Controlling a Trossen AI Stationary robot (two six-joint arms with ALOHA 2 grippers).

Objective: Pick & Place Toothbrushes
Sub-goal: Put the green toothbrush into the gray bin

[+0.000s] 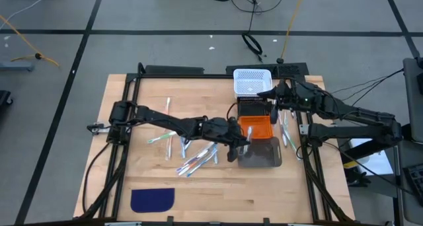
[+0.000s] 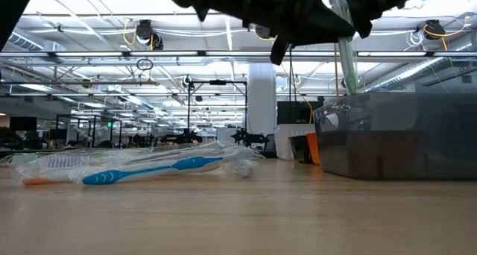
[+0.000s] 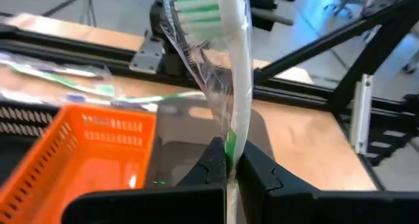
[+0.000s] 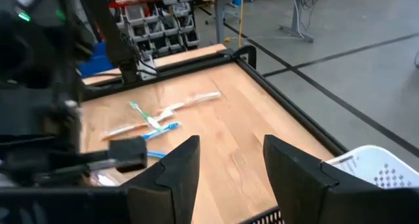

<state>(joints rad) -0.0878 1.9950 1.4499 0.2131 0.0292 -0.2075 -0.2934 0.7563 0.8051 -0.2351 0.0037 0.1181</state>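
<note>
Left gripper (image 3: 230, 168) at frame centre, jaws clamped on wrapped green toothbrush (image 3: 232, 67) above grey bin (image 1: 259, 152). Best lowered before release. Right gripper (image 4: 230, 160), upper right, half open, empty.

Four bins in a row at the right of my counter (image 1: 132, 107), toothbrushes spread to their left.

My left gripper (image 1: 242, 147) hangs over the nearest bin (image 1: 259, 153) with one wrapped toothbrush (image 3: 234, 67) upright in it; the middle bins (image 1: 255, 127) and far basket (image 1: 252, 81) sit behind, my right gripper (image 1: 270, 102) between them. Loose toothbrushes (image 1: 195, 161) lie left of the bins, a cloth patch (image 1: 152, 199) at the near edge.
</note>
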